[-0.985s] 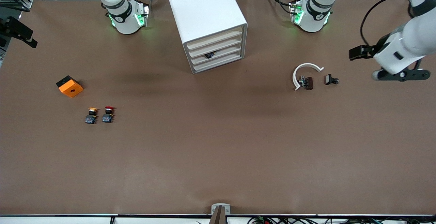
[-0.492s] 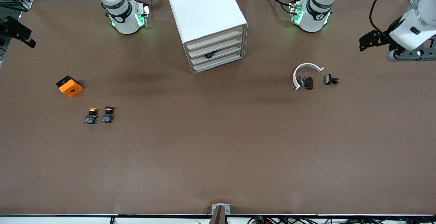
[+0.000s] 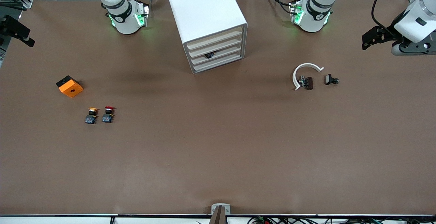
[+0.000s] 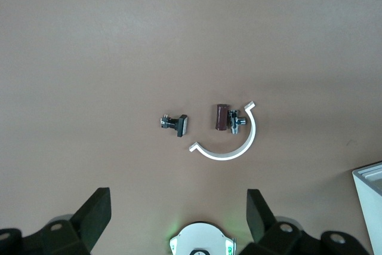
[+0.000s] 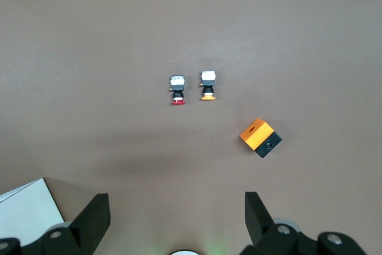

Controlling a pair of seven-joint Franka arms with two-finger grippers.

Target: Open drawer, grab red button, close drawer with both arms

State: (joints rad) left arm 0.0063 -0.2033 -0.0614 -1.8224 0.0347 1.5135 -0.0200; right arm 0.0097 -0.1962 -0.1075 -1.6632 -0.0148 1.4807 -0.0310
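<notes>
Hanging high at the left arm's end of the counter (image 3: 218,155), left gripper (image 4: 179,222) has its fingers (image 4: 95,213) spread wide, nothing between them. Below those fingers, well apart from them, lie a white curved clip (image 4: 230,147), a small brown part (image 4: 222,117) touching a metal bit inside the clip's curve, and a small black clamp piece (image 4: 176,125) just beside the clip. In the front view the same group sits on the counter: clip (image 3: 304,73), brown part (image 3: 308,83), black piece (image 3: 330,79).

Right gripper (image 5: 177,219) also up in the air at the right arm's end of the counter; mostly out of the front view, only a black part shows at that view's edge. Its fingers (image 5: 95,216) stand wide apart, empty. Under them, well apart: red-capped button (image 5: 177,91), lying on the counter, with the yellow-capped button (image 5: 208,85) just beside it, not touching. Orange cube (image 5: 260,137) with a hole sits near the yellow one.

Front view: red button (image 3: 108,114) and yellow button (image 3: 91,115) side by side, orange cube (image 3: 69,86) farther from the camera than both.

White cabinet (image 3: 204,19) stands between the two arm bases, well apart from both sets of fingers. Four drawers stacked, all pushed in; third drawer (image 3: 216,54) from the top has a small dark object at its front. A cabinet corner shows in each wrist view.
</notes>
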